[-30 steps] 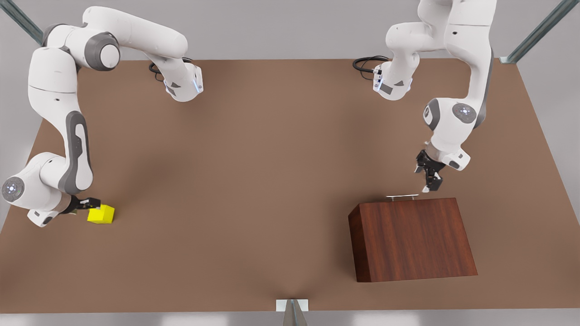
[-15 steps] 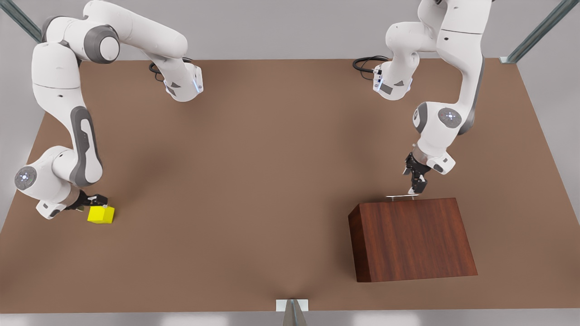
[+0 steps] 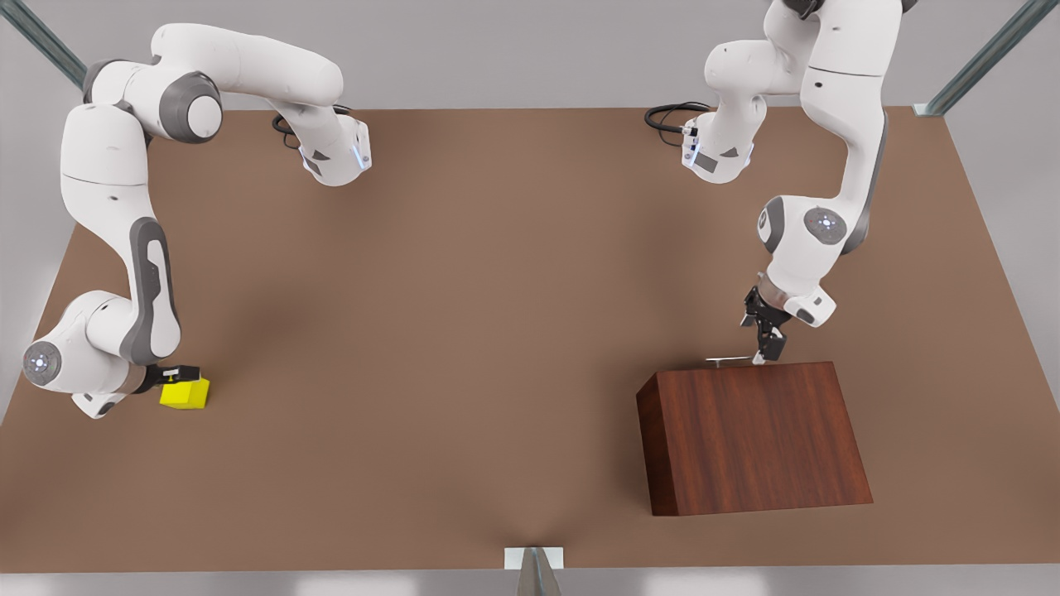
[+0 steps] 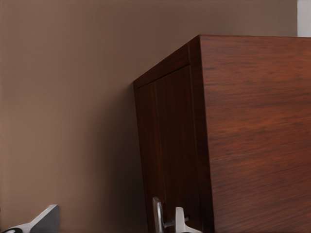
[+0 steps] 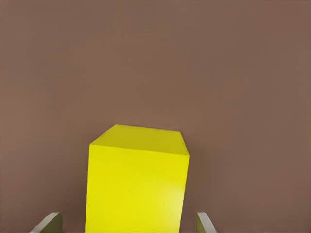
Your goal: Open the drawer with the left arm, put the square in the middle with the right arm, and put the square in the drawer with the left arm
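Note:
The square (image 3: 185,392) is a small yellow cube on the table at the front view's left. My right gripper (image 3: 177,375) is low at its top edge and open. In the right wrist view its fingers (image 5: 48,222) stand on either side of the square (image 5: 137,179), with small gaps. The dark wooden box (image 3: 749,434) stands at the front view's right with its drawer (image 4: 167,160) shut. My left gripper (image 3: 768,351) hangs open at the right end of the silver handle (image 3: 733,359). The handle (image 4: 158,216) is close to one finger (image 4: 46,222) in the left wrist view.
Bare brown tabletop (image 3: 464,331) spreads between the square and the box. The two arm bases (image 3: 335,157) (image 3: 716,157) stand at the far edge, with cables beside them. A small white bracket (image 3: 534,559) sits at the near table edge.
My left gripper came down and sideways to the handle's right end. My right gripper shifted a little toward the square and lowered around it. The square and the box stayed put.

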### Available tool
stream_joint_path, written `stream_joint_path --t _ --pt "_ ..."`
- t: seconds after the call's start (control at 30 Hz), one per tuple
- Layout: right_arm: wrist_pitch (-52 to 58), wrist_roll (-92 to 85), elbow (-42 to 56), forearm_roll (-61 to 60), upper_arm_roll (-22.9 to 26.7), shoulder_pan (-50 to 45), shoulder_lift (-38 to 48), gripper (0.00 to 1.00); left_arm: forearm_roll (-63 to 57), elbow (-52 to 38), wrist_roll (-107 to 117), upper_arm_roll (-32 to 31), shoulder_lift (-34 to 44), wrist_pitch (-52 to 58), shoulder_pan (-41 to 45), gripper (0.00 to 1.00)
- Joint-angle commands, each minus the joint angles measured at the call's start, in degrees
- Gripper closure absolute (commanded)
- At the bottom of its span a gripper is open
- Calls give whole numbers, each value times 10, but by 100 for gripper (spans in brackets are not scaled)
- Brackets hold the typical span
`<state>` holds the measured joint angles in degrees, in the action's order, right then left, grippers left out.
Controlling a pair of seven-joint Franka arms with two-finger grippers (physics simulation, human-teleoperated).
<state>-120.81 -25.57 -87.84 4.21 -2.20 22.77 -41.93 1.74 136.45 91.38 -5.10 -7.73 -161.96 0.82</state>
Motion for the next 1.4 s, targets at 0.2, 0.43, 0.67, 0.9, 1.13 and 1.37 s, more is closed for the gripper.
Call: stream_joint_path --t 0.2,0.43,0.67,0.9,1.13,1.37 --pt "-98 10 -105 8 0 1 49 0 -2 0 0 0 13 0 1 0" --pt "-123 4 -110 9 1 12 51 0 -3 0 1 -1 13 -1 8 0" --pt "-123 23 -34 8 0 3 -3 0 -3 0 1 -1 10 -1 21 0" --pt "-129 50 -33 4 -1 -2 -11 0 -2 0 2 -1 2 -1 21 0" --pt "-154 50 -33 2 -1 -2 -24 0 2 1 3 -1 7 18 21 0" --pt "-154 50 -32 3 -1 -1 -25 31 3 1 14 -1 15 37 24 0"
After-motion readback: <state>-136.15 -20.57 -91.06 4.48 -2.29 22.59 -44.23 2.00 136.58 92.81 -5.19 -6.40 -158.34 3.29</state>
